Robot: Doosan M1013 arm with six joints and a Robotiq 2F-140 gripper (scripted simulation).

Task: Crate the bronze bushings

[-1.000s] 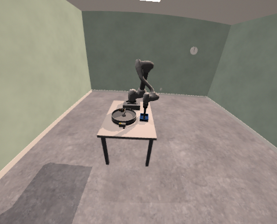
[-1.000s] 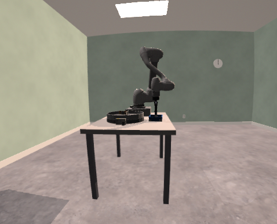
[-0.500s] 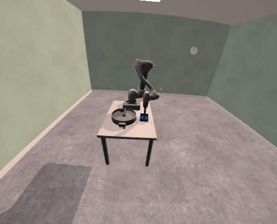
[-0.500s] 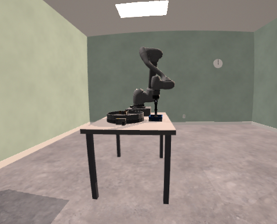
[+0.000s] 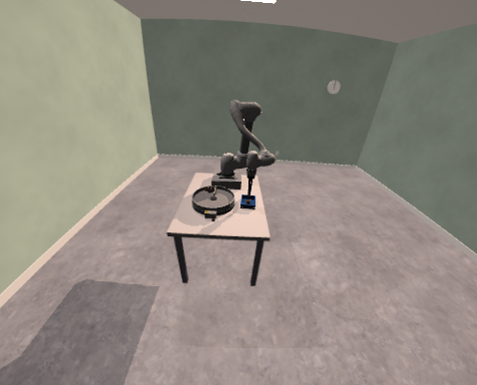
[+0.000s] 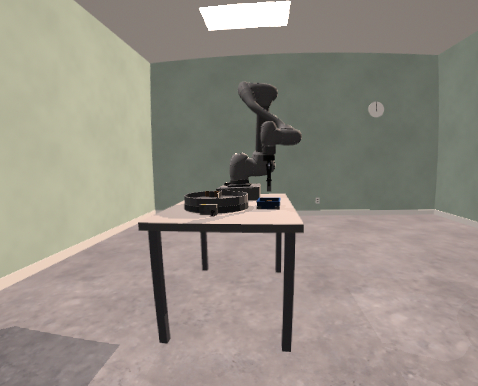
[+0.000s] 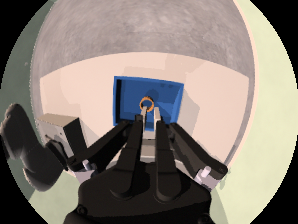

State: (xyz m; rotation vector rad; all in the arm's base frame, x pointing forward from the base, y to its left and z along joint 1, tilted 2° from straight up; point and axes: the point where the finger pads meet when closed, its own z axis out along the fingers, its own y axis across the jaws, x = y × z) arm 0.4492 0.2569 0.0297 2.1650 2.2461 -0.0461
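Note:
My gripper (image 7: 150, 112) hangs straight down over the small blue crate (image 7: 149, 100) on the table, just above it. Its fingers are nearly together with nothing between them. A bronze bushing (image 7: 147, 103) lies in the crate just below the fingertips, and it shows as an orange spot in the wrist view. The round black turning table (image 5: 213, 199) stands left of the crate (image 5: 248, 201). A small bushing (image 5: 213, 197) lies on it near the middle, and another small thing (image 5: 212, 190) sits near its far rim. Their colours are too small to tell.
The arm's base (image 5: 227, 181) stands on a dark block at the back of the table, behind the turning table. A small dark box (image 6: 208, 209) is fixed to the turning table's front rim. The table's right edge is close to the crate (image 6: 268, 202).

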